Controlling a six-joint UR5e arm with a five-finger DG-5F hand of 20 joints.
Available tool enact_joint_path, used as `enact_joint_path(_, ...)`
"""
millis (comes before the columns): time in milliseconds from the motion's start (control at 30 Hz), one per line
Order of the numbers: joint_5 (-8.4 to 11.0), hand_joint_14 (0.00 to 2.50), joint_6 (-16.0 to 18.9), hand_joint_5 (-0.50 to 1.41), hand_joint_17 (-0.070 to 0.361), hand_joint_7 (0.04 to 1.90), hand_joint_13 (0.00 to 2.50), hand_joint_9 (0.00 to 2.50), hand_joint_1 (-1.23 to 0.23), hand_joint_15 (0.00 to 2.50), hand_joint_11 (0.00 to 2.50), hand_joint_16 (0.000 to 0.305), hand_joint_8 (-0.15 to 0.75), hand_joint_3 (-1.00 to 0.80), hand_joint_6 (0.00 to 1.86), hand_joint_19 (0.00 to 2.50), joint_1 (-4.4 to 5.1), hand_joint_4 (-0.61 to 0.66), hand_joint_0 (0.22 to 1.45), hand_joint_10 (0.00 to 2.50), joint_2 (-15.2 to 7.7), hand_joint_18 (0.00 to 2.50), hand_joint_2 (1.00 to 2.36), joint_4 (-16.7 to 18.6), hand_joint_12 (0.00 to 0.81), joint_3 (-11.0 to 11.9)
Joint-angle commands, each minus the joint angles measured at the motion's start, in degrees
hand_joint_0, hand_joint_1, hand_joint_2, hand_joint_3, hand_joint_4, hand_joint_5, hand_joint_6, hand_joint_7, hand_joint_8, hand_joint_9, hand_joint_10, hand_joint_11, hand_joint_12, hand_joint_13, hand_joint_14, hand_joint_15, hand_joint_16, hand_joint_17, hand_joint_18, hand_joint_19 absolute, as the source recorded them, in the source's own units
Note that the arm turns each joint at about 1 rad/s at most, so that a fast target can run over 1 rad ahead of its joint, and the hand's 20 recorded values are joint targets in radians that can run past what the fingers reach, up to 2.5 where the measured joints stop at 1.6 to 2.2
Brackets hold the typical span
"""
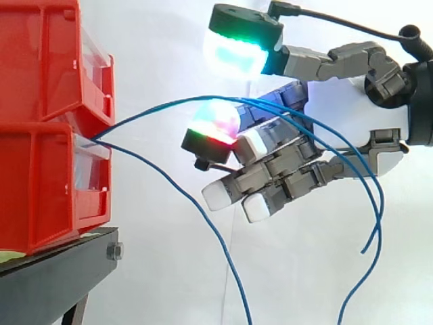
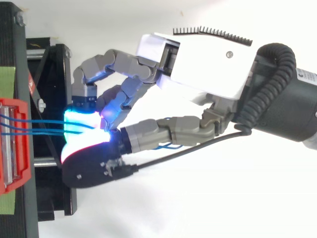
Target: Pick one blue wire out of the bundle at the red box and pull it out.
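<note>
Several thin blue wires come out of the slot between the two stacked red bins (image 1: 40,189). One blue wire (image 1: 155,107) arcs up and right, passes through the gap between the thumb's green-cyan pad (image 1: 235,54) and a finger's red-magenta pad (image 1: 216,123), then droops down past the palm. Another blue wire (image 1: 176,193) hangs down under the hand. My hand (image 1: 352,108) reaches in from the right, thumb raised well above the relaxed fingers, open, with the wire lying just above the glowing finger pad. From above, the wires (image 2: 44,121) run from the red bin (image 2: 15,144) to the glowing pads.
The bins rest on a black stand (image 1: 61,271) at the left, with a white curtain behind. Loose wire ends dangle below and to the right of the hand. The stand's black frame (image 2: 54,64) lies under the fingertips in the top view.
</note>
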Motion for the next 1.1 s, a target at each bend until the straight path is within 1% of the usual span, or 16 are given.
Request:
enact_joint_path(0,-0.01,0.01,0.0,-0.13,0.133,1.2,0.81,1.12,-0.5,0.46,0.8,0.059,0.394,-0.43,0.84,0.62,0.0,0.25,0.58,0.02,0.0,0.78,1.01,0.0,0.452,0.1)
enact_joint_path(67,-0.01,0.01,0.0,-0.12,0.132,1.19,0.83,1.14,-0.53,0.46,0.83,0.059,0.408,-0.37,0.85,0.62,0.0,0.26,0.59,0.02,0.0,0.79,1.01,0.0,0.457,0.1)
enact_joint_path(100,-0.01,0.01,0.0,-0.12,0.133,1.21,0.84,1.15,-0.57,0.46,0.83,0.059,0.41,-0.33,0.85,0.61,0.0,0.26,0.58,0.02,-0.1,0.8,1.01,0.0,0.458,0.0)
enact_joint_path(233,-0.01,0.01,-0.1,-0.12,0.133,1.25,0.85,1.17,-0.64,0.46,0.84,0.059,0.417,-0.24,0.88,0.59,0.0,0.3,0.57,0.02,0.0,0.82,1.02,0.0,0.456,0.1)
enact_joint_path(467,-0.01,0.01,-0.4,-0.12,0.138,1.26,0.87,1.17,-0.75,0.46,0.86,0.061,0.435,-0.18,0.89,0.58,0.0,0.31,0.58,0.02,0.0,0.86,1.02,0.0,0.468,0.0)
enact_joint_path(600,-0.01,0.02,-0.4,-0.13,0.134,1.24,0.86,1.13,-0.81,0.47,0.86,0.059,0.417,-0.16,0.9,0.57,0.0,0.28,0.59,0.02,0.0,0.84,1.02,0.0,0.462,0.0)
enact_joint_path(667,-0.01,0.02,-0.4,-0.14,0.132,1.25,0.83,1.06,-0.84,0.46,0.87,0.059,0.395,-0.17,0.9,0.56,0.0,0.26,0.6,0.02,-0.1,0.81,1.02,0.0,0.454,0.0)
enact_joint_path(733,-0.01,0.01,-0.4,-0.17,0.132,1.19,0.76,0.97,-0.89,0.45,0.86,0.059,0.369,-0.23,0.91,0.54,0.0,0.22,0.63,0.02,0.0,0.77,1.02,0.0,0.449,0.1)
enact_joint_path(767,-0.01,0.02,-0.4,-0.17,0.133,1.17,0.73,0.94,-0.91,0.44,0.87,0.059,0.364,-0.25,0.92,0.53,0.0,0.22,0.63,0.02,0.0,0.77,1.02,0.0,0.445,0.1)
enact_joint_path(800,-0.01,0.01,-0.4,-0.19,0.134,1.14,0.71,0.88,-0.94,0.42,0.87,0.06,0.362,-0.3,0.92,0.5,0.0,0.25,0.65,0.02,-0.1,0.76,1.01,0.0,0.445,0.1)
enact_joint_path(833,-0.01,0.01,-0.5,-0.19,0.135,1.14,0.7,0.85,-0.95,0.42,0.85,0.06,0.356,-0.36,0.92,0.48,0.0,0.26,0.68,0.02,0.0,0.75,1.01,0.0,0.448,0.1)
enact_joint_path(867,-0.01,0.01,-0.5,-0.2,0.135,1.12,0.69,0.83,-0.95,0.42,0.85,0.06,0.352,-0.4,0.92,0.48,0.0,0.25,0.69,0.02,0.0,0.74,1.01,0.0,0.448,0.1)
enact_joint_path(900,-0.01,0.01,-0.6,-0.2,0.136,1.1,0.67,0.8,-0.95,0.41,0.83,0.06,0.35,-0.5,0.92,0.47,0.0,0.26,0.69,0.02,0.0,0.74,1.0,0.0,0.446,0.1)
enact_joint_path(967,-0.01,0.01,-0.7,-0.2,0.136,1.08,0.67,0.78,-0.93,0.4,0.82,0.06,0.349,-0.5,0.91,0.47,0.0,0.26,0.67,0.02,0.0,0.73,1.0,0.0,0.448,0.0)
enact_joint_path(1033,-0.01,0.01,-0.8,-0.2,0.136,1.06,0.67,0.79,-0.86,0.41,0.81,0.061,0.352,-0.5,0.9,0.5,0.0,0.26,0.59,0.02,0.0,0.72,1.0,0.0,0.449,0.0)
enact_joint_path(1067,-0.01,0.02,-0.8,-0.2,0.137,1.06,0.67,0.81,-0.84,0.41,0.81,0.061,0.361,-0.5,0.9,0.51,0.0,0.26,0.58,0.02,0.0,0.72,1.0,0.0,0.45,0.0)
